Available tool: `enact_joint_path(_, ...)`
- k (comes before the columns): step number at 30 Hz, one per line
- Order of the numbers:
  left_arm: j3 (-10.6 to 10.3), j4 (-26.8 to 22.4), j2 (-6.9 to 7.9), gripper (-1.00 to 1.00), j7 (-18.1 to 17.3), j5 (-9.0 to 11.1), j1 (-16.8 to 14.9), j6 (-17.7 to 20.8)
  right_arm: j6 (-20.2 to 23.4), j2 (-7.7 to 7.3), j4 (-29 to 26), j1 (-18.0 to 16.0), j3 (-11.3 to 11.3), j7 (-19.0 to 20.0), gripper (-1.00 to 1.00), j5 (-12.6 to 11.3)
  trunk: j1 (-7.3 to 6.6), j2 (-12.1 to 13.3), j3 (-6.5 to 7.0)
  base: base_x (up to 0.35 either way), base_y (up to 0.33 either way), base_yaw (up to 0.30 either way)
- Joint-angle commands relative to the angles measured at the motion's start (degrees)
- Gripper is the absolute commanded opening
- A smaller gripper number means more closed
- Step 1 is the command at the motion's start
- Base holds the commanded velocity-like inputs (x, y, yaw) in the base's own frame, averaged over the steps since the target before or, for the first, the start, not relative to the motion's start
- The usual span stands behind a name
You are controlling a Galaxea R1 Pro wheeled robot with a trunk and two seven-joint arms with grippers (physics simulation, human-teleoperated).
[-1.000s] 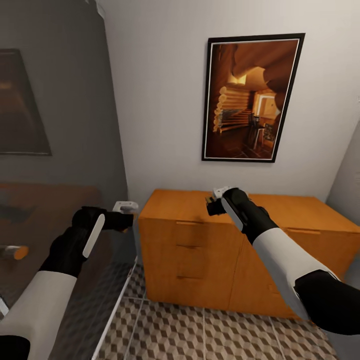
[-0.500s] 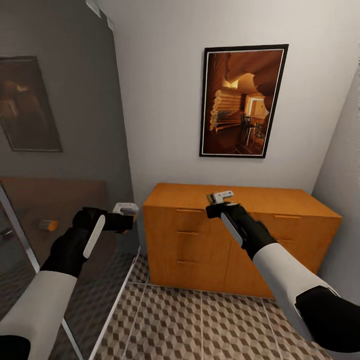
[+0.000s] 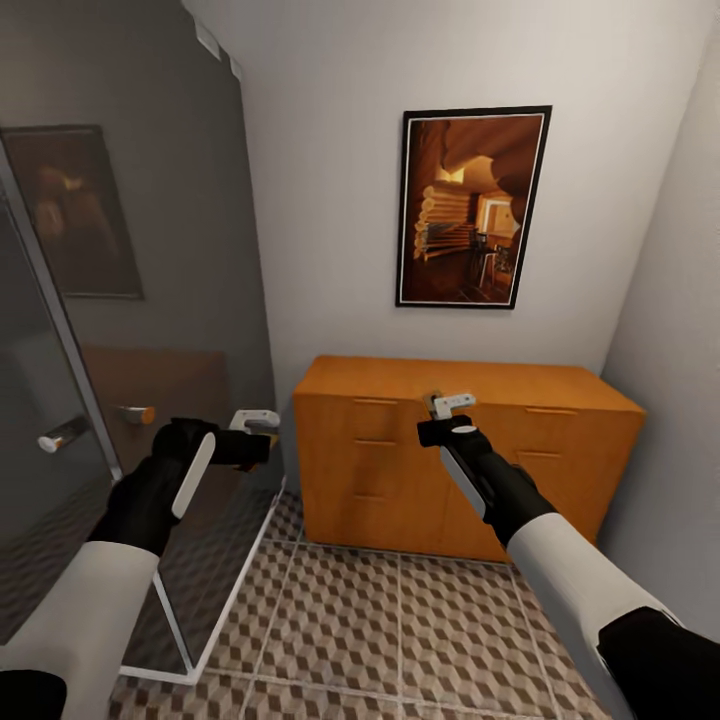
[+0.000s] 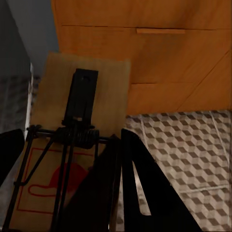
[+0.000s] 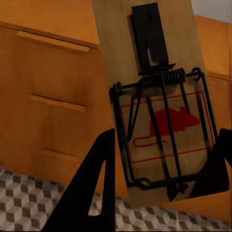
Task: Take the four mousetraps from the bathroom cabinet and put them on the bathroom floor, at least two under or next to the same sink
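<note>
Camera pulled back; cabinet (image 3: pixel 460 455) smaller; both pincers apparently still gripping mousetraps.

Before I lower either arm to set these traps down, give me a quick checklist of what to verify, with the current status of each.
1. Left gripper holds a tan wooden mousetrap with a red mouse print: ok.
2. Right gripper holds a second tan wooden mousetrap: ok.
3. Cube-patterned tile floor is open below the arms: ok.
4. Orange-brown wooden drawer cabinet has its drawers shut: ok.
5. A bathroom sink is in sight for placing the traps: not ok.
6. Where the other two traps are: cannot tell.
</note>
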Motion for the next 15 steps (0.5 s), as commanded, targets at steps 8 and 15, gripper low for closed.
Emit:
enact_joint_path(8,-0.06,6.01,-0.23,-1.0,0.49,0.62,-0.05,-0.92,0.09,0.3,2.2,2.21,0.28,-0.57,-1.0,-0.89,-0.04,-0.05,-0.07,-0.346,0.0,0.0)
enact_joint_path(15,0.03,18.73,-2.67,-1.0,0.59,0.74,-0.05,-14.07,-0.01,0.66,6.92,4.08,0.28,-0.11,-1.0,-1.07,-0.04,-0.05,-0.07,-0.345,0.0,0.0)
